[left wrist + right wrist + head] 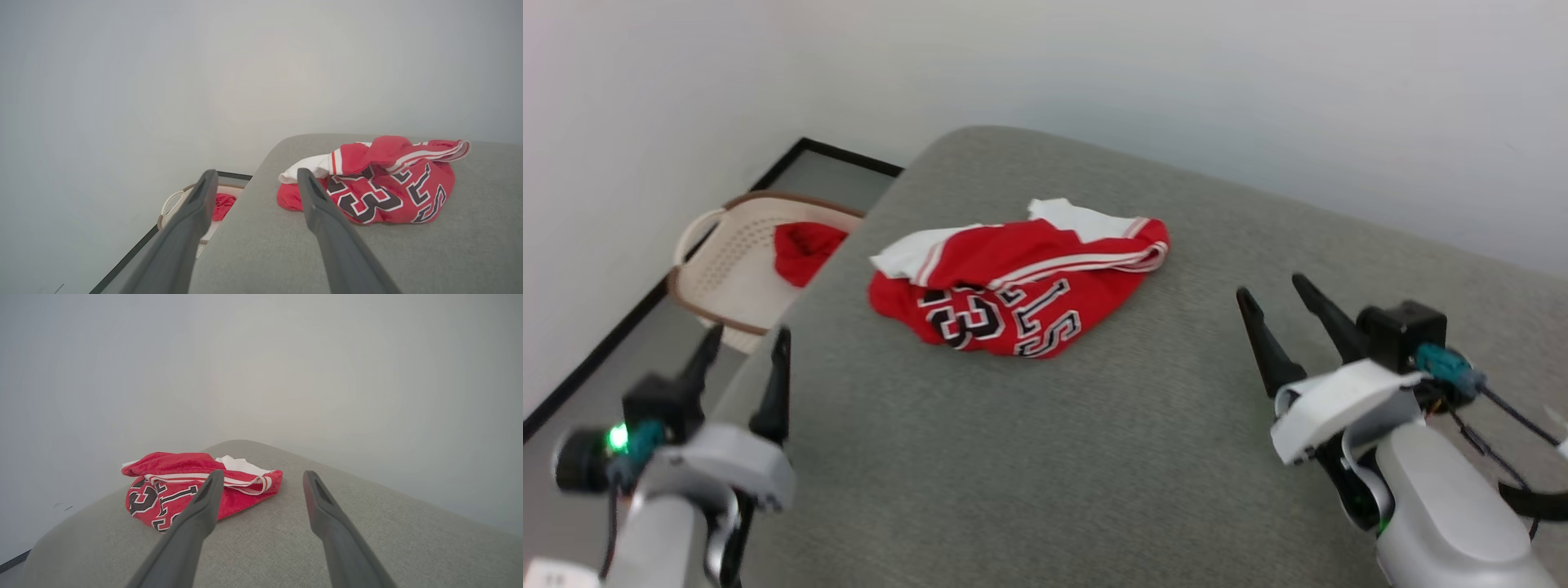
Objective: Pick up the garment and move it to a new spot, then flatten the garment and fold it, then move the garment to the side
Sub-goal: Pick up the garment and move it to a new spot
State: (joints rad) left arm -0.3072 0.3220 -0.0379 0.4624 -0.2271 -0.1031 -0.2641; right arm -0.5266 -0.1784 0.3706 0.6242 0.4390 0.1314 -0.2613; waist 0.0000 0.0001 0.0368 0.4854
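The garment lies crumpled in a heap on the grey padded surface, red with white sleeves, striped trim and black lettering. It also shows as the garment in the left wrist view and the garment in the right wrist view. My left gripper hovers open at the surface's near left edge, well short of the heap. To the right of the heap my right gripper stands open, nothing between its fingers. Both pairs of fingers are apart from the cloth.
A cream laundry basket with a small red cloth inside stands on the floor left of the surface, against the white wall. The surface's left edge drops off near my left gripper. Bare grey padding stretches in front of the heap.
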